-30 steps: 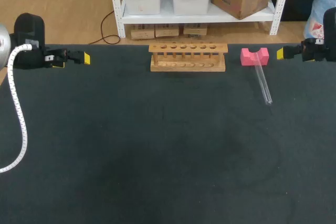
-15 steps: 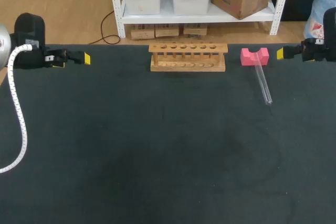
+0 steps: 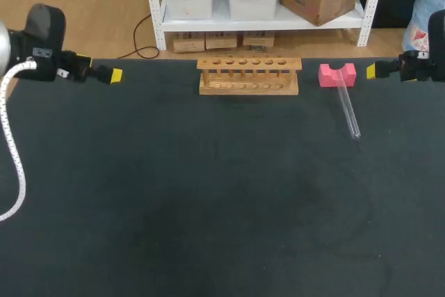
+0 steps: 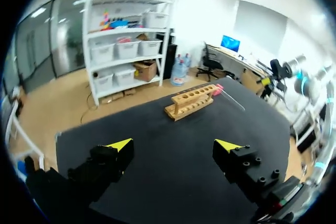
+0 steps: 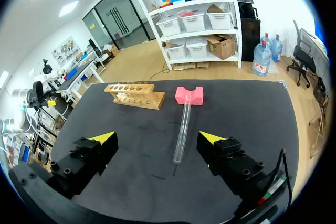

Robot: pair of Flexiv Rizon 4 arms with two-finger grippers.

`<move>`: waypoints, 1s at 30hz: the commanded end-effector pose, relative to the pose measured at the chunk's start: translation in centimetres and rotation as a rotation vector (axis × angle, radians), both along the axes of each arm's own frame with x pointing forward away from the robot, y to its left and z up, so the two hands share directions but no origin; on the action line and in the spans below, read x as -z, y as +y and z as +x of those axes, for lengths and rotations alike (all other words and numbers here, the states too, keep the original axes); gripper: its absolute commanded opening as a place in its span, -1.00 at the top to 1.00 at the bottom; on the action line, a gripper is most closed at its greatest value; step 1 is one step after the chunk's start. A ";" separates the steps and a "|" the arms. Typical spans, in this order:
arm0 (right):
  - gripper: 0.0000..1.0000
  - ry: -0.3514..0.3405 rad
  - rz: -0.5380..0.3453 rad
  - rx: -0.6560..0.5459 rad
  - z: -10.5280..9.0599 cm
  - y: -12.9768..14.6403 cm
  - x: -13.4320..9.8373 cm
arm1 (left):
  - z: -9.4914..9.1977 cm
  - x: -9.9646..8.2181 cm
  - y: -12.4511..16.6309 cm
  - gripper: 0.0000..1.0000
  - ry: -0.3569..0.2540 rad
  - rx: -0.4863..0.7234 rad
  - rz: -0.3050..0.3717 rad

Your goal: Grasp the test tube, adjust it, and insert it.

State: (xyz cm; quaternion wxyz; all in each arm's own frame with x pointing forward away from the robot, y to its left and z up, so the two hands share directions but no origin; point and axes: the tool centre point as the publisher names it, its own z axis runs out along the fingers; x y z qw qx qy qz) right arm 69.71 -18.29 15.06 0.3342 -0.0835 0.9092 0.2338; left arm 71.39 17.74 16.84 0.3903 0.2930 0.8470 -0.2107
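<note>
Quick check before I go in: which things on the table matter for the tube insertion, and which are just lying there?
For the job:
- test tube, lying down
- wooden rack, holes empty
- right gripper, open, on the tube's side
- left gripper, open

Just there:
- pink block, one end of the tube at its notch

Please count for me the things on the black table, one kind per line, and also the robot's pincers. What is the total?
Test tube: 1
Wooden rack: 1
Pink block: 1
Pincers: 2, the left pincer and the right pincer, both open and empty
Total: 5
</note>
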 end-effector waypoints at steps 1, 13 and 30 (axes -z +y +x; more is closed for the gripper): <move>-1.00 -0.001 -0.002 0.001 0.0 0.0 0.0 | 1.7 0.9 0.2 -1.00 -0.168 0.300 -0.097; -1.00 -0.001 -0.002 0.001 0.0 0.0 0.0 | 7.2 2.4 -0.2 -1.00 -0.263 0.583 -0.081; -1.00 -0.001 -0.002 0.001 0.0 0.0 0.0 | 11.6 5.3 -4.6 -1.00 -0.231 0.750 -0.124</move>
